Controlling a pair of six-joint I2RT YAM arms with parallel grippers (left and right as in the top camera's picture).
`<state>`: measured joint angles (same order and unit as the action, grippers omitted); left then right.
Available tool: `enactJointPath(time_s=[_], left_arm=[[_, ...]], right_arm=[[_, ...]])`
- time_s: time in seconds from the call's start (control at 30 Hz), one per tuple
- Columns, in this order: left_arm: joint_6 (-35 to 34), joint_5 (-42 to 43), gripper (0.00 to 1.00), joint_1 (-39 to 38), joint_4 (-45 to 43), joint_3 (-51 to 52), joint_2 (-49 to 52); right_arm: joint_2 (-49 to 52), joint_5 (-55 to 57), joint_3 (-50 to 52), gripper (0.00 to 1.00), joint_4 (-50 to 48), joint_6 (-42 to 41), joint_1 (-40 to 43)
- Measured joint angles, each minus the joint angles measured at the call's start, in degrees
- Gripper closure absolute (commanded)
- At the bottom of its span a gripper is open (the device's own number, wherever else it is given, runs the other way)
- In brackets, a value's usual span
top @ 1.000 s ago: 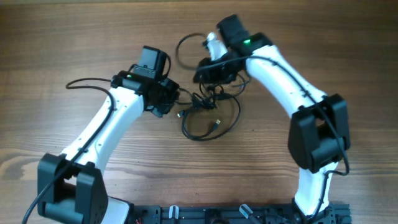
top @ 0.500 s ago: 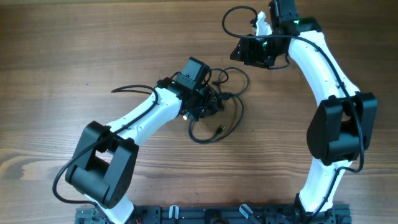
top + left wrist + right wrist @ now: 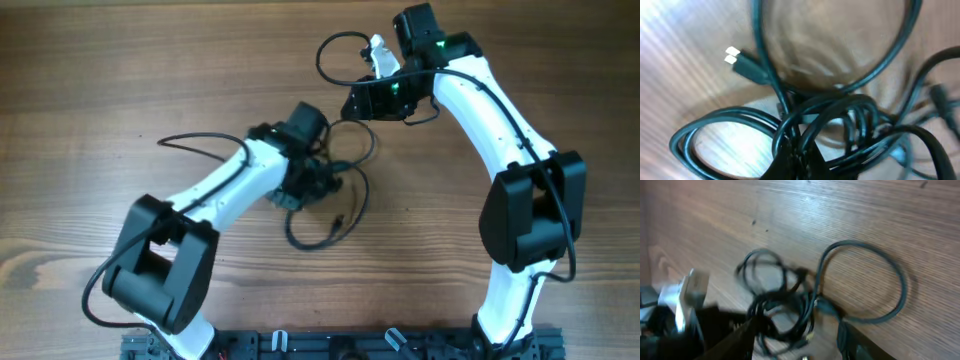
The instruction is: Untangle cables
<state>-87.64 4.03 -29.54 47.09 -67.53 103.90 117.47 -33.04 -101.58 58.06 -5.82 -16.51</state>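
Note:
The cables [image 3: 350, 205] are a tangle of thin black cords in the middle of the wooden table, with one loop trailing toward the front. My left gripper [image 3: 312, 185] is on the clump. In the left wrist view its dark fingers [image 3: 800, 160] are pinched together on several strands of the cables [image 3: 840, 107], and a plug end [image 3: 740, 62] sticks out to the left. My right gripper [image 3: 368, 100] hangs behind the clump. In the right wrist view its fingers stand apart [image 3: 797, 326] above the cables [image 3: 780, 305], and nothing is clamped between them.
A thicker dark wire loop [image 3: 338, 55] curls off the right wrist and shows ahead of it as a ring [image 3: 865, 280]. The left arm's own wire [image 3: 190, 140] trails left over the wooden table [image 3: 90, 90].
My left gripper has come down and just closed on the clump. The right arm swung out to the right, then came back left.

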Motion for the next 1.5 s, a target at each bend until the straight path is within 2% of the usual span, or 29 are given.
enactJointPath(time_s=[0.1,0.17,0.27,0.47,0.53,0.6,0.7,0.87,1.13,1.5], left_arm=[[9.53,9.75,0.96,9.97,-3.63,0.15,-2.8],[13.75,16.26,0.96,16.22,-3.87,0.15,-5.38],[17.25,26.05,0.96,22.91,-3.82,0.15,-7.06],[20.87,36.41,0.96,25.16,-6.78,0.2,-7.06],[23.37,40.13,0.96,25.22,-7.58,0.2,-7.06],[25.35,43.8,0.96,25.22,-7.5,0.2,-7.06],[26.14,46.49,0.96,25.22,-6.82,0.2,-7.06],[26.56,49.05,0.93,25.22,-4.61,0.2,-7.06],[28.59,50.16,0.91,25.22,-3.37,0.2,-7.06],[31.67,52.92,0.91,25.53,-2.95,0.2,-7.06]], right_arm=[[-6.78,-2.62,0.0,0.49,1.84,3.28,0.04],[-10.95,-4.59,-0.22,0.53,2.8,4.72,-0.76],[-12.07,-5.99,-0.57,0.53,3.32,6.29,-5.84],[-11.93,-4.07,-0.52,0.52,2.16,5.42,-14.25],[-11.58,-3.91,-0.52,0.52,2.23,10.34,-14.45],[-10.51,-3.52,-0.46,0.52,2.58,19.98,-15.08],[-10.08,-3.32,-0.46,0.55,2.6,29.42,-15.58],[-6.4,-2.73,-0.46,0.57,2.6,36.92,-15.61],[-4.09,5.03,-0.42,0.56,2.64,38.99,-15.61],[-3.65,1.79,3.82,0.59,3.61,42.64,-15.61]])
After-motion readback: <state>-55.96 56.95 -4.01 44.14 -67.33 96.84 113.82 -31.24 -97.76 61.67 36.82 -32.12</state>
